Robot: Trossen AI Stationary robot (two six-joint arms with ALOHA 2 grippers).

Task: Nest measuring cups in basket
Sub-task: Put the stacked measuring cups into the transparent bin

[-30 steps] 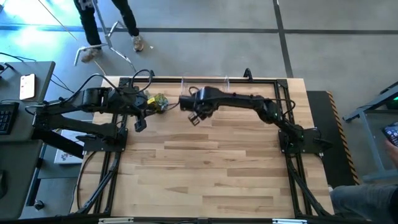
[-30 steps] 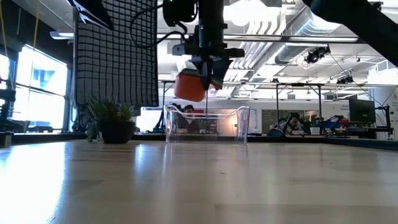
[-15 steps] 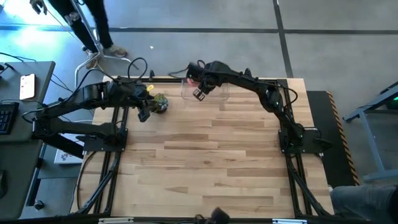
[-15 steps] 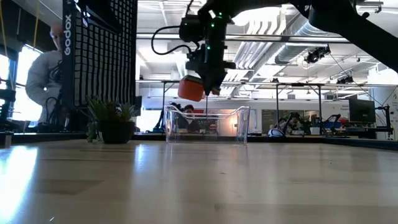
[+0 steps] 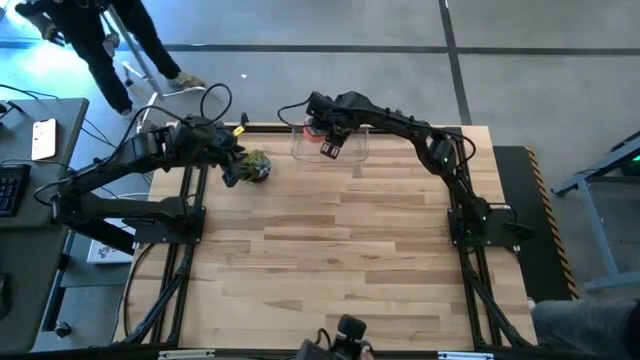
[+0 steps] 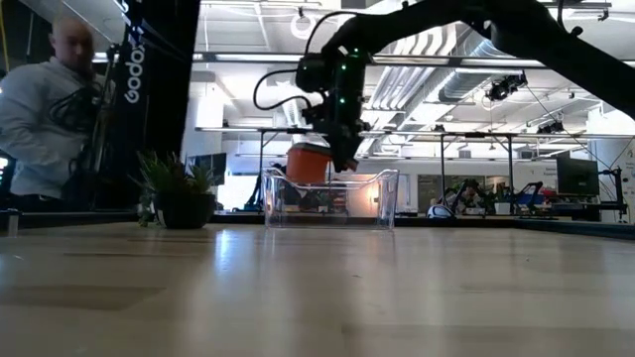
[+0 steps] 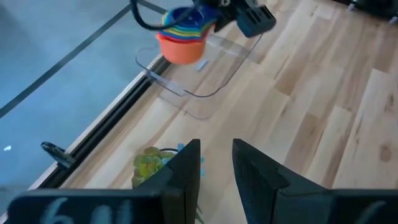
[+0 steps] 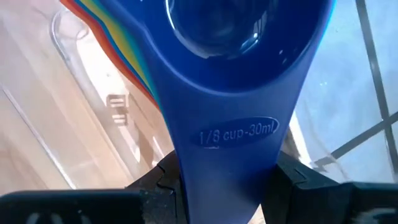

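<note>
The measuring cups (image 7: 183, 40) are nested into one stack, orange outermost (image 6: 308, 164) and blue innermost (image 8: 239, 25), with coloured rims between. My right gripper (image 5: 325, 138) is shut on the stack above the left part of the basket (image 5: 352, 150), a clear bin at the table's far edge. In the low view the stack's bottom sits just below the basket's rim (image 6: 382, 174). My left gripper (image 7: 216, 168) is open with a narrow gap. It hovers over the small green plant (image 5: 256, 165), left of the basket. My right gripper holds the stacked handles near their free end, the blue handle (image 8: 236, 134) facing the camera. One finger (image 8: 165, 180) stands at each long edge of the handles, pinching across them. The fingers slant down from above. The stack is lifted clear, cups upright beyond the fingertips.
The potted plant (image 6: 181, 193) stands on the table left of the basket (image 6: 332, 198). A person (image 6: 45, 119) moves behind the table's far left corner. Bare wood (image 5: 330, 260) stretches from the basket to the near edge.
My right gripper has carried the cup stack from in front of the basket toward the table's far edge and then down. The stack has dropped from well above the basket to its rim level. My left gripper has drifted slightly toward the far edge, nearer the plant.
</note>
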